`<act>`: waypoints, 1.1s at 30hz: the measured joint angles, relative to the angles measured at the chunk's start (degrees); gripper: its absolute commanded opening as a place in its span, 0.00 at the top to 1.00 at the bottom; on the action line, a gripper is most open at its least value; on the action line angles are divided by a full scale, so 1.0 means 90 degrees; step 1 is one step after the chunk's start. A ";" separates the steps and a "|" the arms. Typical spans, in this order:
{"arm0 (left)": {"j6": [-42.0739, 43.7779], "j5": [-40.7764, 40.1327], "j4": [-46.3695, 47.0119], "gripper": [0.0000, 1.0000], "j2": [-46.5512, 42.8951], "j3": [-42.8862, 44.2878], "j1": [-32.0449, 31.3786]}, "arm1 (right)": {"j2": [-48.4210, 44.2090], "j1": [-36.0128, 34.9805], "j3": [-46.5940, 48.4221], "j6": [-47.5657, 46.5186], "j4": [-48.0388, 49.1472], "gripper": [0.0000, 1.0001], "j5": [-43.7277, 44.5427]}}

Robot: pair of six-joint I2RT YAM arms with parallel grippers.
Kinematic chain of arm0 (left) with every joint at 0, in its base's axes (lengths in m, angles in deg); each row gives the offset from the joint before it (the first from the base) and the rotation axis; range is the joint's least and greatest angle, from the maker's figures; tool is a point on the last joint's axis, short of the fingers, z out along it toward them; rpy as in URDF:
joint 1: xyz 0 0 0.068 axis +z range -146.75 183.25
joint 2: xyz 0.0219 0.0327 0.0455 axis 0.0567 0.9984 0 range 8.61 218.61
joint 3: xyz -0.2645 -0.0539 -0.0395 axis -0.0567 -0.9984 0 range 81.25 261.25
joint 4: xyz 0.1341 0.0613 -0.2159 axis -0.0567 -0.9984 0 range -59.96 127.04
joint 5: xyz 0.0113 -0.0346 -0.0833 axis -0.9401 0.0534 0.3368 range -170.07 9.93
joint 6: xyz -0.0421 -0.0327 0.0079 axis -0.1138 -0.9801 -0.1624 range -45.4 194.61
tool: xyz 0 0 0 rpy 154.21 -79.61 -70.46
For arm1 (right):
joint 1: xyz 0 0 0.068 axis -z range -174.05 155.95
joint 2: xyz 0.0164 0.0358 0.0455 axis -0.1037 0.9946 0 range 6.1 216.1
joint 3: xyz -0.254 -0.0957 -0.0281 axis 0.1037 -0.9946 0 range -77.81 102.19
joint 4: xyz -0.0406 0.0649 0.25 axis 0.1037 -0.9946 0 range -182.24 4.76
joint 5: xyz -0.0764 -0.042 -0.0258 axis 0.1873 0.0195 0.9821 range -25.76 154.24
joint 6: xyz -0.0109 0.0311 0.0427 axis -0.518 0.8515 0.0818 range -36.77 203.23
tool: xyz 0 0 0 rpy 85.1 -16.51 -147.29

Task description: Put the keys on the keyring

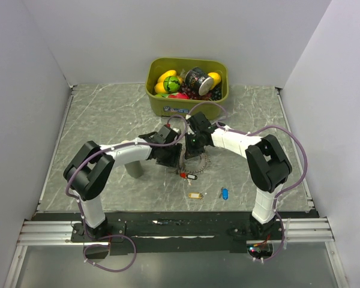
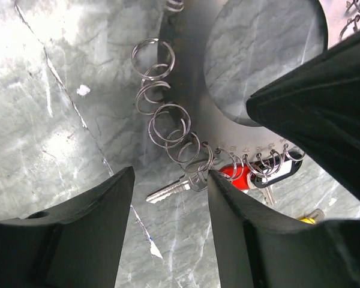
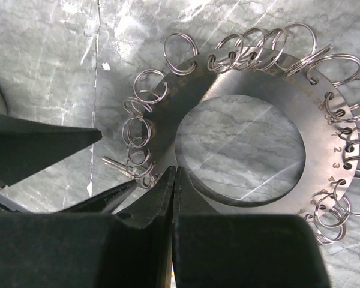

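The left gripper (image 2: pixel 171 175) was held part open, with nothing clasped. The red-tagged key (image 2: pixel 168 192) was seen between its fingers, hung on a split ring of the keyring (image 2: pixel 189 72). The right gripper (image 3: pixel 175 173) was closed, finger against finger, its tips set over the keyring's band; contact could not be judged.

The keyring (image 3: pixel 258 81) is a flat grey metal annulus lying flat, its numbered rim holes carrying small split rings. The red-tagged key (image 2: pixel 235 175) lies at its 6 o'clock rim. The yellow-tagged key (image 1: pixel 195 195) at 6 o'clock and the blue-tagged key (image 1: pixel 224 192) at 5 o'clock lie apart.
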 measured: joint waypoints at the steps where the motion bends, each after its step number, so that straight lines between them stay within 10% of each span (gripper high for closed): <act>1: 0.0027 -0.0051 -0.0005 0.43 0.0000 0.0017 -0.0034 | 0.0000 0.0002 0.0000 0.0000 0.0000 1.00 0.0005; 24: 0.0369 -0.0891 -0.0032 0.47 0.0631 0.0850 -0.0095 | 0.0000 0.0002 0.0000 -0.0170 -0.0034 0.98 0.0078; 33: 0.0163 -0.0413 -0.0270 0.29 -0.0044 0.0811 0.0525 | -0.0129 0.0002 -0.0097 -0.0789 0.0459 0.59 -0.0129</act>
